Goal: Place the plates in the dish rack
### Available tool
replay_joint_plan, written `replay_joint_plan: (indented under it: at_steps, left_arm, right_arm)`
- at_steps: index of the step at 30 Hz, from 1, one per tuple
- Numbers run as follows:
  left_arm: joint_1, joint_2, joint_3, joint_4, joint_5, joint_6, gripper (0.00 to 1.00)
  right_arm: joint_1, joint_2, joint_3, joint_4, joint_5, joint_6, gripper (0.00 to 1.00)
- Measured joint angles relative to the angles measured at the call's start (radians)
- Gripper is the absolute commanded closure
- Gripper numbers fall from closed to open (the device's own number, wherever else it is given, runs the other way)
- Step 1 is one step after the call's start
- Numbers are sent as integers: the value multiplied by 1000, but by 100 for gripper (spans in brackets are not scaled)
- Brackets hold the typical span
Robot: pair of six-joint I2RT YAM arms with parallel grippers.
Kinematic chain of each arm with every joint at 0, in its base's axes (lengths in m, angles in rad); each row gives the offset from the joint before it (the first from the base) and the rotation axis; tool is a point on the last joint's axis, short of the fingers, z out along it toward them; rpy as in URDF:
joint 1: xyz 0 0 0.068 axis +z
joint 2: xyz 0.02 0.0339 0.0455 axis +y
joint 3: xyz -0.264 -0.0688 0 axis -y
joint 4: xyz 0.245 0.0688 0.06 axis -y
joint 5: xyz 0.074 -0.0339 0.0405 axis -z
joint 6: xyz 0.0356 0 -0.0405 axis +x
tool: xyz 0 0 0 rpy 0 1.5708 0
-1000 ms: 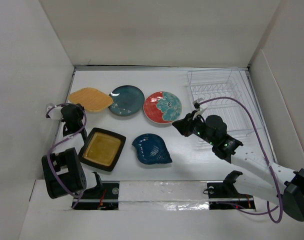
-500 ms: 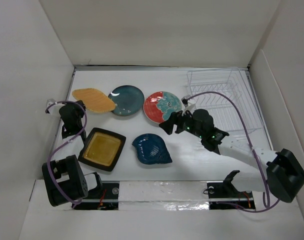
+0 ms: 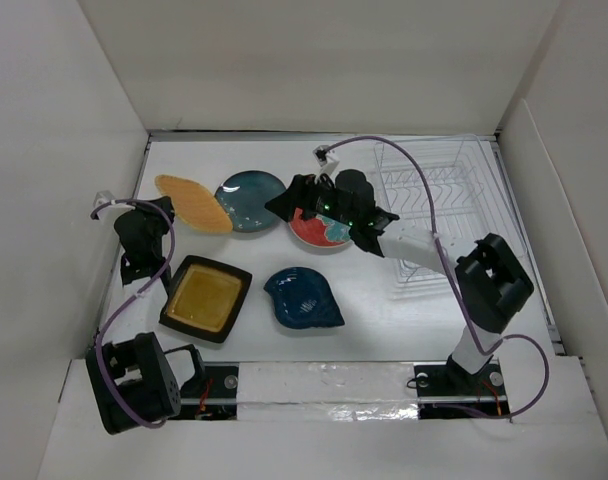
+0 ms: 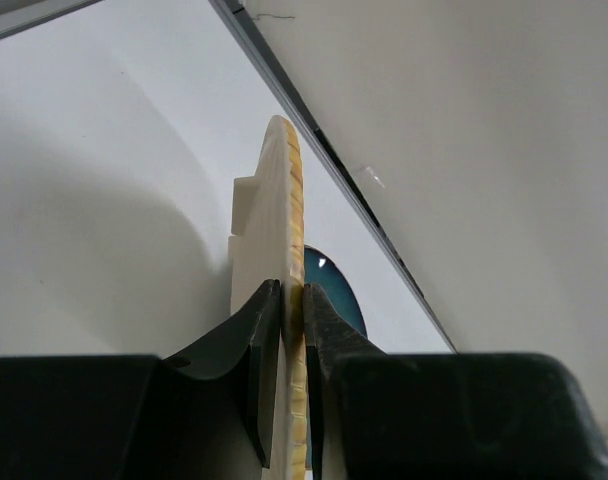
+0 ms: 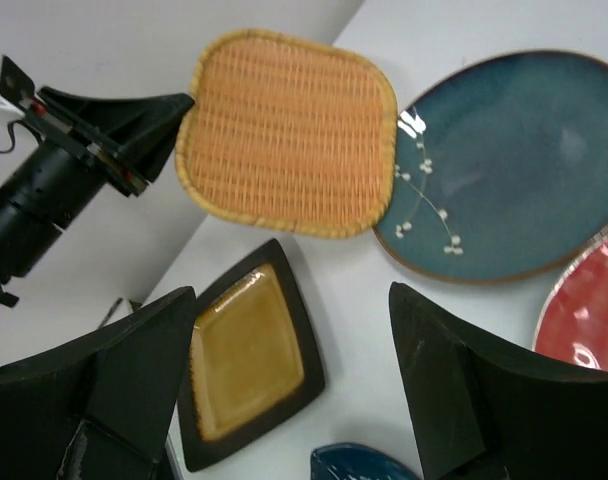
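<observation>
My left gripper is shut on the left edge of the orange rounded-square plate, holding it tilted off the table; the left wrist view shows that plate edge-on between the jaws. My right gripper hangs open over the round dark teal plate, empty, and faces the orange plate. The red-and-teal plate is partly hidden under the right arm. The mustard-yellow plate and the blue leaf-shaped plate lie flat nearer the front. The white wire dish rack stands at the back right.
White walls close in the table on the left, back and right. The right arm's purple cable arcs over the rack. The right arm's elbow sits just in front of the rack.
The right arm swung left from beside the rack to over the teal plate, and its jaws opened wide. The left gripper lifted the orange plate higher.
</observation>
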Motion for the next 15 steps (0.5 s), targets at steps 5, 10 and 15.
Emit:
replay_joint_plan:
  at_steps: [5,10,15]
  left_arm:
    - [-1,-58,0,-3,31,3,100]
    - [-16,-99,0,-4,56,2,100]
    - [-28,-121,0,-5,85,0,100]
  right_arm:
    - [-20,71,76,32,-66,24,16]
    - [-35,170,86,67,-127,64,15]
    - [-34,255,121,66,-174,90,15]
